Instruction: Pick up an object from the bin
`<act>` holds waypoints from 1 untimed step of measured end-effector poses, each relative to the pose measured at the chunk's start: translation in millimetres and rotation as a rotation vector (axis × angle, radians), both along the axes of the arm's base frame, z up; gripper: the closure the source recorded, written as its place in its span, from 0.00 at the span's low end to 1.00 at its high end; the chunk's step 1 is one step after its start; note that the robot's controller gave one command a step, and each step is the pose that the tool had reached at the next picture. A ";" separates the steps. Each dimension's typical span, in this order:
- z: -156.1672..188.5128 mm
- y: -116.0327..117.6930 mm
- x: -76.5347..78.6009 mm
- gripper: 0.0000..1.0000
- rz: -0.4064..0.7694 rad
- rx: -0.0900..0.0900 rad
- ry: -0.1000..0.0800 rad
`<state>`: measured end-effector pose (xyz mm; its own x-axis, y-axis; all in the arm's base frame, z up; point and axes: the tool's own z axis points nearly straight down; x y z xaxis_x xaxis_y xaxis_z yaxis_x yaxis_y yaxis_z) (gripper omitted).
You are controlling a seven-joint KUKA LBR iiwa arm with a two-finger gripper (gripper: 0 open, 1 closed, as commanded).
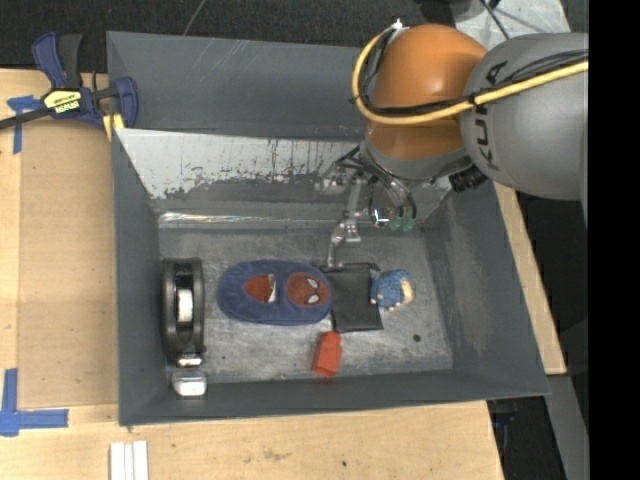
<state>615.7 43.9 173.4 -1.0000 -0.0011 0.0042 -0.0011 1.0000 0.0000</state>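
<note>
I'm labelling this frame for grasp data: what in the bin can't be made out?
1. Camera view, far right corner of the bin floor: hidden under the arm's orange cover.
2. The black flat thing mid-bin: too dark to identify; whether the gripper touches it cannot be told.
3. The small white thing in the near left corner: too small to identify.

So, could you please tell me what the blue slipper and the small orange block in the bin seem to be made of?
The blue slipper looks like soft matte fabric: a dull, fuzzy-edged surface with two red printed patches. The orange block looks like smooth plastic, perhaps foam: even colour, flat faces; the view leaves that open.
</note>
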 end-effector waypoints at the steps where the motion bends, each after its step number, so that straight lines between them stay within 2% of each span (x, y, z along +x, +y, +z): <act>1: -92.5 40.8 -43.5 0.00 -0.117 -0.002 -0.013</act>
